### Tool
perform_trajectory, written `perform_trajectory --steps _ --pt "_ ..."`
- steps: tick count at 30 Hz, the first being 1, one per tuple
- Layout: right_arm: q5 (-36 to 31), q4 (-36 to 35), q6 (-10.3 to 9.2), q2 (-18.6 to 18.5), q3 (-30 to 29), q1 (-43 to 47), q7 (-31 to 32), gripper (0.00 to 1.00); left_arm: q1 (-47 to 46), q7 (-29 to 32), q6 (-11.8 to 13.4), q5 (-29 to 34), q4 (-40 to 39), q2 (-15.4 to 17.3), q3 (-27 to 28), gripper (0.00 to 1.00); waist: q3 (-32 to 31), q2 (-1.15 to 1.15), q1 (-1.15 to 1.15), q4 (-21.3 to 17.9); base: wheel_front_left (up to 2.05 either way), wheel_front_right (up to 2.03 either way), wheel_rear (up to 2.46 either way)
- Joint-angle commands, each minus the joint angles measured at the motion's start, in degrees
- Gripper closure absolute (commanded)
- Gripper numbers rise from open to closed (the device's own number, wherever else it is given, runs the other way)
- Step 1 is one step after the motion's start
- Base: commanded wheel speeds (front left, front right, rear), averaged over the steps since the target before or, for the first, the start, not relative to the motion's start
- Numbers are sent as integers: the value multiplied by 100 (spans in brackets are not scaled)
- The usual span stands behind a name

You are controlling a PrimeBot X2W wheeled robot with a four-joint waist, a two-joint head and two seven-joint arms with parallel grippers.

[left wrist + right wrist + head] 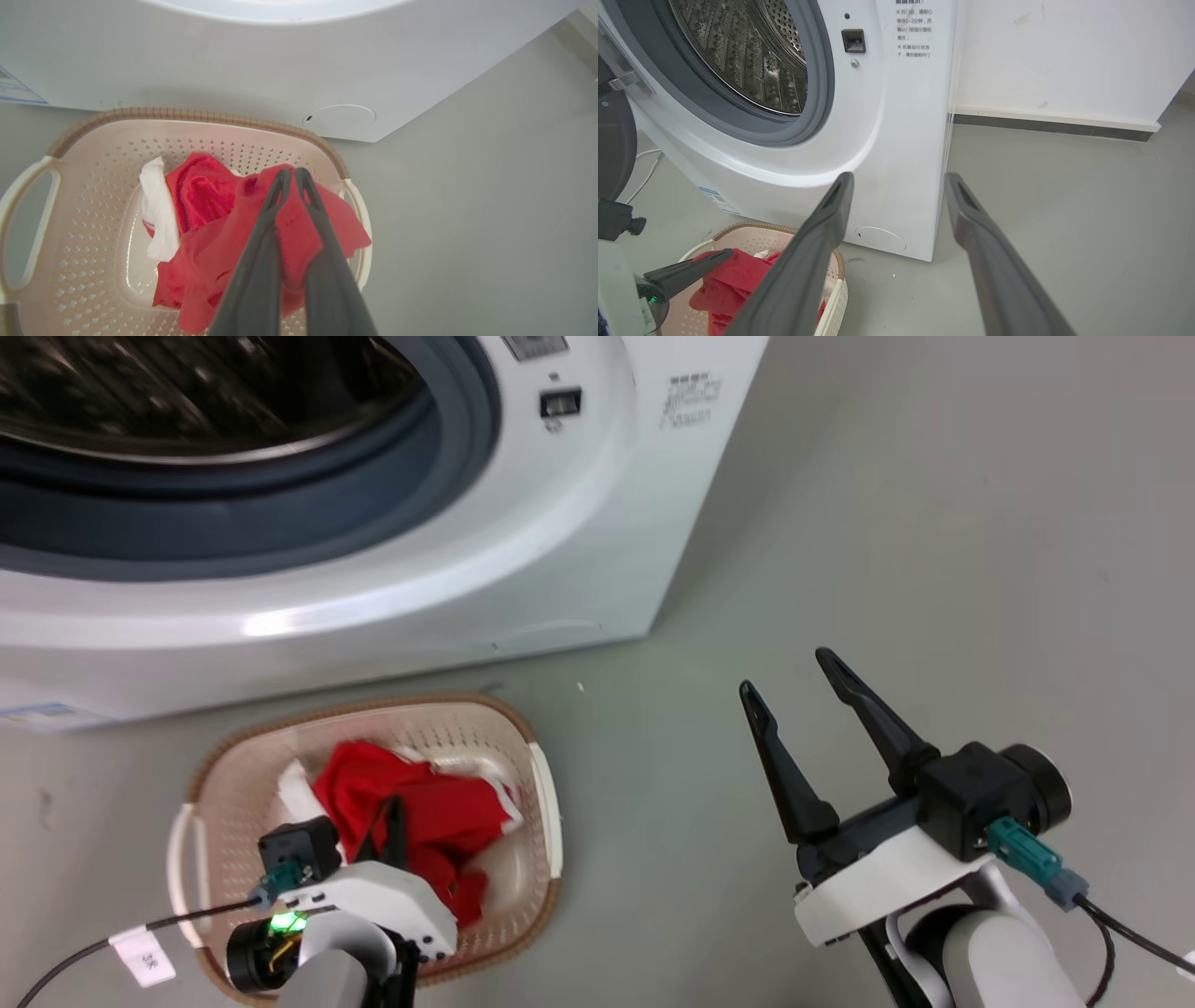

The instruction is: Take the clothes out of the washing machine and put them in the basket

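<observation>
Surface: a smooth grey floor (pixel 887 523), with a few small pale specks near the machine's corner. In the right wrist view a white wall (pixel 1064 56) fills the upper right, with a pale skirting board (pixel 1055 122) over a dark strip along its foot.

The white front-loading washing machine (pixel 560 569) occupies the upper left of the head view. Its grey rubber porthole rim (pixel 280 523) and perforated steel drum (pixel 747 51) are exposed.

The cream oval plastic basket (pixel 373 703), with a brown woven-look rim, stands on the floor just in front of the machine, lower left of the head view. The bright red fabric clothes (pixel 439 812) lie inside it, with a white trim piece (pixel 156 210) at their left in the left wrist view.

The left gripper (pixel 290 175) is above the basket, fingers pressed together on a fold of the red fabric. The right gripper (pixel 786 672), lower right of the head view, is spread wide over bare floor, well apart from the basket.

Markings: several lines of small dark print (pixel 913 32) sit on the machine's front, upper centre of the right wrist view, and are not legible. A blue-and-white sticker (pixel 37 714) sits at the machine's lower left; its text is too small to read. A white cable tag (pixel 145 957) bears an unreadable mark.
</observation>
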Motion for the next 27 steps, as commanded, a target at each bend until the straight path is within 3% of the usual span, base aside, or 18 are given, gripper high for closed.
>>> perform_trajectory --steps 1,11,19,20,21,22,27 --pt "53 6 -4 10 8 -103 -62 0 -158 -37 -25 -34 170 35 36 100 462 0 -1 -254 0 0 0" --pt "202 208 -4 13 255 -567 -322 0 -1194 -66 -83 -149 2152 226 226 100 1349 0 -1 -685 0 0 0" --pt "296 497 -4 12 345 -737 -494 0 -1544 -64 -29 -190 3089 342 241 100 1503 0 -1 -834 0 0 0" --pt "309 536 -4 12 341 -750 -503 0 -1560 -64 -21 -195 3144 331 232 81 1478 0 -1 -831 0 0 0" --pt "323 586 -4 12 334 -756 -509 0 -1574 -66 -9 -184 3192 326 220 49 1431 0 -1 -820 0 0 0" --pt "327 637 -4 11 310 -762 -533 0 -1569 -69 -15 -197 3232 315 225 0 1358 0 -1 -800 0 0 0" --pt "253 848 -4 10 177 -665 -591 0 -1365 -86 -316 -260 3286 201 221 0 798 0 -1 -614 0 0 0"
